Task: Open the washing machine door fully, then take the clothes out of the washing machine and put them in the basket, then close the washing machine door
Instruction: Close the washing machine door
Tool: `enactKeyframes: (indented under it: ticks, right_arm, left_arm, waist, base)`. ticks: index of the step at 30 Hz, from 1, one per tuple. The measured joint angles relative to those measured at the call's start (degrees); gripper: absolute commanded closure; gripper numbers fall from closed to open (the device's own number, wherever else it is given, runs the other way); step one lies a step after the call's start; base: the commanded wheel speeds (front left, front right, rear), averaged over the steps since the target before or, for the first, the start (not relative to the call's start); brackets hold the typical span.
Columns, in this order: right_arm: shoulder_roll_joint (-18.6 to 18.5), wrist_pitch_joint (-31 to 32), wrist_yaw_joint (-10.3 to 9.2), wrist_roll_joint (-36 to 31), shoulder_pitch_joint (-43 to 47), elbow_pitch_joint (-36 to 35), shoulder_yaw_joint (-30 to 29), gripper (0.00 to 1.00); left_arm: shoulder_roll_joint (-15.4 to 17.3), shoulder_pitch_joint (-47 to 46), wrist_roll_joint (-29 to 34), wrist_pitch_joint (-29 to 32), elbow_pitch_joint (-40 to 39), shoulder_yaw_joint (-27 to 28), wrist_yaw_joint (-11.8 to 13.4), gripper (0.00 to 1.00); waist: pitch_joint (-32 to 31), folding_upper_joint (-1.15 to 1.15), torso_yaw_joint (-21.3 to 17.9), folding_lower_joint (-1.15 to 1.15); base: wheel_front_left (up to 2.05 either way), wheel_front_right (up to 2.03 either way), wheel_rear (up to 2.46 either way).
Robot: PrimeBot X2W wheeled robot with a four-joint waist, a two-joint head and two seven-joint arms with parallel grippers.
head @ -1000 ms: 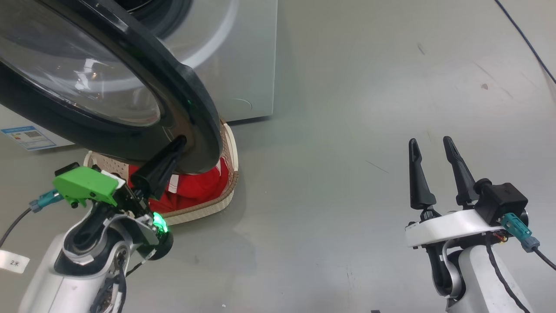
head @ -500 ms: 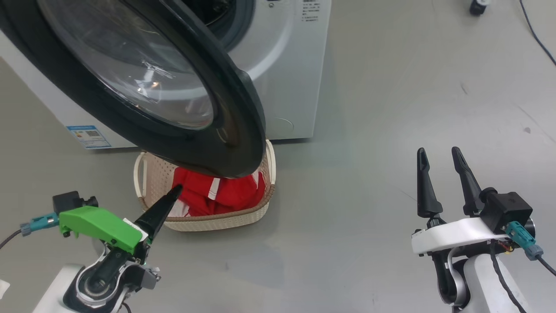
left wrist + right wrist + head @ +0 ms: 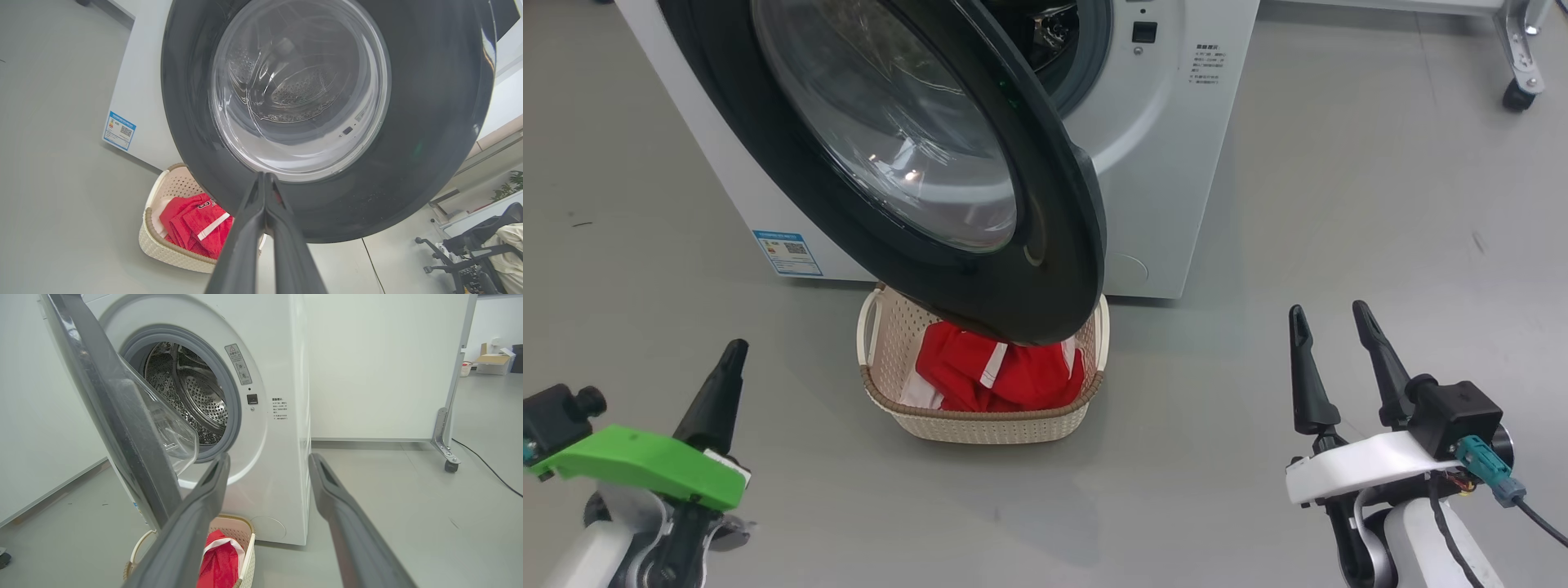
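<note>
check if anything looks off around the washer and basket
Nothing spilled or damaged. The one odd thing: the door hangs half open right over the basket, hiding part of the red clothes in it. The drum looks empty.

I see the washing machine door [image 3: 907, 155] standing partly open, its black rim overhanging the cream basket [image 3: 988, 426] on the floor just in front of the white washing machine [image 3: 1168, 163]. Red clothes [image 3: 1013, 377] with white trim lie bunched inside it.
</note>
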Motion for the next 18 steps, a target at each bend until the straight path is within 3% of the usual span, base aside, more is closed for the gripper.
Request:
enactKeyframes:
  ticks: [8, 18]
  right_arm:
    - [0.01, 0.0, 0.04, 0.0, 0.01, 0.03, 0.29, 0.0]
    - [0.01, 0.0, 0.23, -0.01, 0.02, 0.03, 0.31, 0.0]
  left_arm:
    - [1.25, 1.43, 11.49, -9.9, 0.1, -0.56, -0.2, 1.0]
    - [1.63, 2.85, 24.62, -10.24, 0.15, 0.02, 1.94, 1.0]
  waist:
    - [-0.8, 0.0, 0.91, 0.0]
    - [-1.02, 0.0, 1.21, 0.0]
  base:
    - [0.0, 0.0, 0.0]
    - [0.0, 0.0, 0.0]
